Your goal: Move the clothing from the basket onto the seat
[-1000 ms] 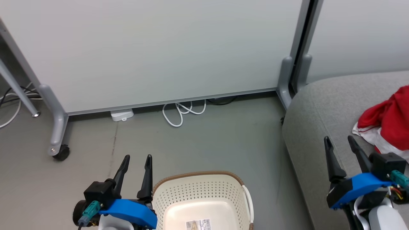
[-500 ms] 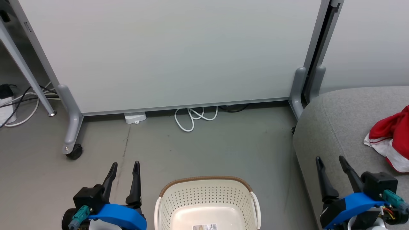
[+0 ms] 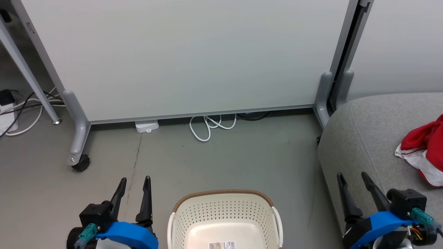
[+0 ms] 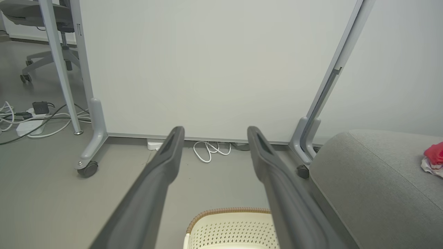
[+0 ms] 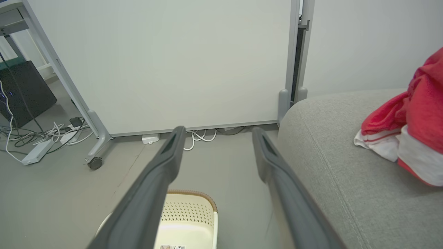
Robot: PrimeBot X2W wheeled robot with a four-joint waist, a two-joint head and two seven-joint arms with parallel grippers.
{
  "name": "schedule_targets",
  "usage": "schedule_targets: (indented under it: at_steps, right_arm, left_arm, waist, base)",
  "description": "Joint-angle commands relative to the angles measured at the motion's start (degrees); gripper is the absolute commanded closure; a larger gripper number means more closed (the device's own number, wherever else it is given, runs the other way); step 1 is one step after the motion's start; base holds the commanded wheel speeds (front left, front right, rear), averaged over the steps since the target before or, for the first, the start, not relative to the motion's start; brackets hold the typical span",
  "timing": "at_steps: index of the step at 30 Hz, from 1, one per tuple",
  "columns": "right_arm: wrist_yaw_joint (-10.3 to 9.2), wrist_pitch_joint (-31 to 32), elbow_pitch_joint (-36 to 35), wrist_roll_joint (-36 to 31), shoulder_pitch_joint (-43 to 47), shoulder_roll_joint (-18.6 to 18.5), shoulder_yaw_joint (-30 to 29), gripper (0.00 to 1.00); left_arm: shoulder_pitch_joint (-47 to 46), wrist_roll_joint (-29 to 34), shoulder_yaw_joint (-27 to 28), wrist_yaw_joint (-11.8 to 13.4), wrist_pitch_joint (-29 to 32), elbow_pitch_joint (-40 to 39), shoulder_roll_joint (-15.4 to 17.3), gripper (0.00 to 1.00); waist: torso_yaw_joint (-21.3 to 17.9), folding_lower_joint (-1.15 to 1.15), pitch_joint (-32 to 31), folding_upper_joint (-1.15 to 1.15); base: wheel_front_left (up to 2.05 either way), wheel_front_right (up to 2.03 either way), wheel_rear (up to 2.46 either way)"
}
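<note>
1 clothing heap (image 3: 423, 140) on seat (image 3: 363, 138)

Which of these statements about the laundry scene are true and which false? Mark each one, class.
1. The red clothing lies on the sofa. True.
2. The basket holds a garment. False: the part of its inside in view has just a label.
3. The left pincer grips clothing. False: it is open and empty.
4. The right pincer is open. True.
5. The basket stands on the sofa. False: it stands on the floor beside it.
</note>
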Motion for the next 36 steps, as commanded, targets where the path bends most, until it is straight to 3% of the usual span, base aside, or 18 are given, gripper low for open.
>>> schedule_targets:
  at_steps: [1,7,8,14,36]
  right_arm:
    - [0.01,0.01,-0.19,0.51,1.03,0.12,0.05,0.00]
    - [0.01,0.12,-0.47,0.77,0.97,0.12,0.09,0.00]
    - [0.00,0.14,0.04,0.42,0.22,0.01,0.04,1.00]
    - [0.00,0.47,3.20,1.09,1.33,0.24,-0.09,1.00]
    - [0.00,2.79,2.84,22.87,-0.30,0.17,-0.86,1.00]
  left_arm:
    - [0.46,0.25,0.39,-0.05,-0.14,0.12,0.02,0.00]
    - [0.57,0.32,0.52,-0.05,-0.15,-0.02,-0.18,0.00]
    - [0.15,0.01,0.30,0.00,0.04,0.12,-0.14,1.00]
    - [3.21,-0.75,0.31,0.00,0.64,2.76,-0.58,1.00]
    - [2.07,-20.48,4.04,-0.02,6.29,-1.36,-0.92,1.00]
  waist:
    - [0.00,0.00,0.06,0.00]
    - [-0.02,0.00,0.21,0.00]
    - [-0.01,0.00,0.21,0.00]
    - [-0.05,0.01,0.25,0.00]
    - [-1.05,0.01,0.73,0.00]
  base:
    - [0.00,0.00,0.00]
    - [0.00,0.00,0.00]
    - [0.00,0.00,0.00]
    - [0.00,0.00,0.00]
    - [0.00,0.00,0.00]
